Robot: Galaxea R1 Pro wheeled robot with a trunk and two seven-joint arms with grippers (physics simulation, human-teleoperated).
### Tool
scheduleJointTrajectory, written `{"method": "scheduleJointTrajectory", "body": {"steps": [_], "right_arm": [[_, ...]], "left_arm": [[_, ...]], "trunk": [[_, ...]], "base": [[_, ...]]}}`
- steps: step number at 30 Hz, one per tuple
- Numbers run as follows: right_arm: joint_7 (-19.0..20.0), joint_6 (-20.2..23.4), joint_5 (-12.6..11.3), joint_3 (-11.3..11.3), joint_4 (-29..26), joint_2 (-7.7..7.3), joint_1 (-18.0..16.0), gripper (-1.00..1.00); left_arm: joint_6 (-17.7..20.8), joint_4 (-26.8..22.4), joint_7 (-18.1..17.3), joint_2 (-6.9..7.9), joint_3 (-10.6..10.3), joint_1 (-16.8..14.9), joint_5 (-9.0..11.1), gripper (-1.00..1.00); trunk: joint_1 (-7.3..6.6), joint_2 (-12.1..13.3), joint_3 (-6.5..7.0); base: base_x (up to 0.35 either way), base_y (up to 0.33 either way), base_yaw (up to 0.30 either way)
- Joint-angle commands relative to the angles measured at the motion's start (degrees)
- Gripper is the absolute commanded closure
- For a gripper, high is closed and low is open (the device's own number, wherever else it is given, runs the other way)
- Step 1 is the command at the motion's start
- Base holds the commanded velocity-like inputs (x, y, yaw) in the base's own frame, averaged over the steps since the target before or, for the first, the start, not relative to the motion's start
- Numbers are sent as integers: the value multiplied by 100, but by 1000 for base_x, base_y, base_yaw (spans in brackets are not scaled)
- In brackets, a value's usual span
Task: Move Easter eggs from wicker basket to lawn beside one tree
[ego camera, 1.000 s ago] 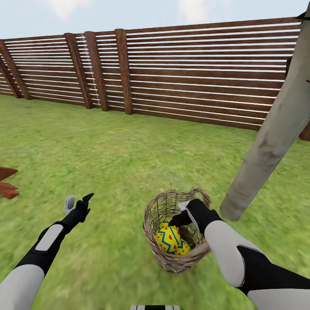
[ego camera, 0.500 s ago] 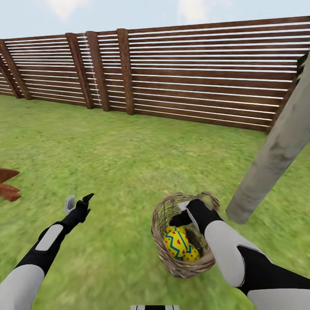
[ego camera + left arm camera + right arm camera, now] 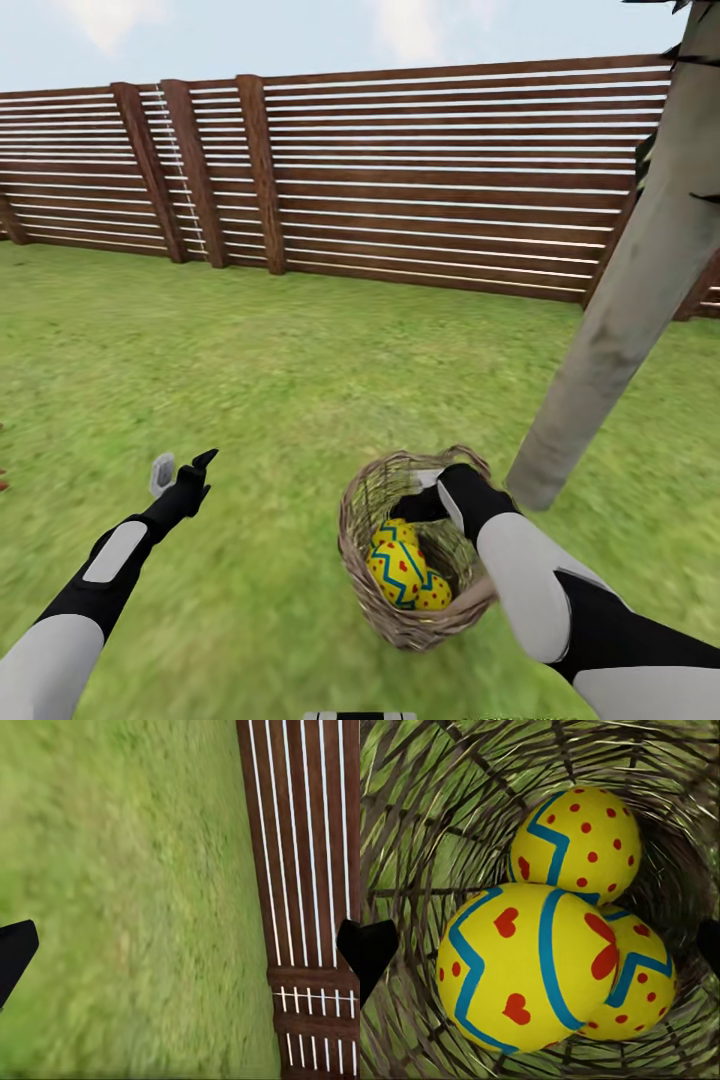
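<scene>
**Green lawn, slatted fence, one basket, three eggs**

Mottled lawn [image 3: 280, 380] running back to one brown fence [image 3: 420, 180] of horizontal slats, pale sky above. One grey-beige trunk [image 3: 620, 300] leaning up at right, base planted in grass just beyond the basket [image 3: 362, 520].

One round wicker basket, tilted, mouth toward the robot. Three eggs inside, counted from the right wrist view: biggest in frame, egg with red hearts [image 3: 529, 967], on top; dotted egg [image 3: 577, 840] behind it; third egg [image 3: 637, 986] tucked beneath and beside, partly covered. All three yellow with blue zigzag bands, touching one another, resting against the woven wall [image 3: 427, 810]. From the head view, all three can be told apart, eggs [image 3: 400, 575] low in the basket.

Two grippers. Right gripper [image 3: 425, 500] at the far rim, pointed down into the basket; jaws spread wide, dark fingertips [image 3: 375, 956] at opposite edges of the wrist view, eggs between them but not touched, nothing held. Left gripper [image 3: 185, 470] well apart from the basket, above bare grass; jaws also wide apart, empty, with grass [image 3: 135, 907] and fence slats [image 3: 307, 870] ahead of it.
</scene>
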Motion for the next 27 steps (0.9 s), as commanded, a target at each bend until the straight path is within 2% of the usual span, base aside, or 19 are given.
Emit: {"method": "scheduleJointTrajectory", "body": {"steps": [1, 3, 4, 6, 8, 12, 19, 25, 27], "right_arm": [[-103, 17, 54, -92, -13, 9, 6, -100], [-449, 2, 43, -291, -11, 21, 26, -100], [-694, -7, 41, -466, -9, 21, 37, -100], [-886, -19, 42, -639, -10, 21, 45, -100], [-954, -40, 42, -708, -10, 21, 48, -100], [-1025, -246, 35, -773, -6, 16, 50, -100], [-1031, -307, 18, -788, -2, 14, 51, -100], [-1031, -310, -299, -782, 35, 21, 51, -100], [-1031, -310, -335, -781, 45, 21, 51, -100]], "left_arm": [[50, -1, -8, -1, 18, -1, 43, -100], [50, -1, -8, -2, 15, -1, 43, -100], [50, -1, -8, -5, 12, -1, 43, -100], [50, -1, -8, -9, 12, -1, 41, -100], [50, -1, -8, -10, 11, -1, 41, -100], [47, -1, -8, -11, 10, -1, 36, -100], [49, -1, 0, -11, 10, -1, 41, -100], [50, -1, 1, -13, 10, -1, 43, -100], [50, -1, 1, -16, 10, -1, 43, -100]], "trunk": [[-1, -2, 2], [-1, -2, 16], [-1, -2, 23], [-1, -2, 36], [-1, -2, 50], [-1, -2, 77], [-1, -2, 125], [-1, -2, 165], [-1, -2, 179]], "base": [[0, 0, -207], [0, 0, -207], [0, 0, -207], [0, 0, -207], [0, 0, -207], [0, 0, -207], [0, 58, -207], [0, 248, -207], [0, 270, -207]]}}
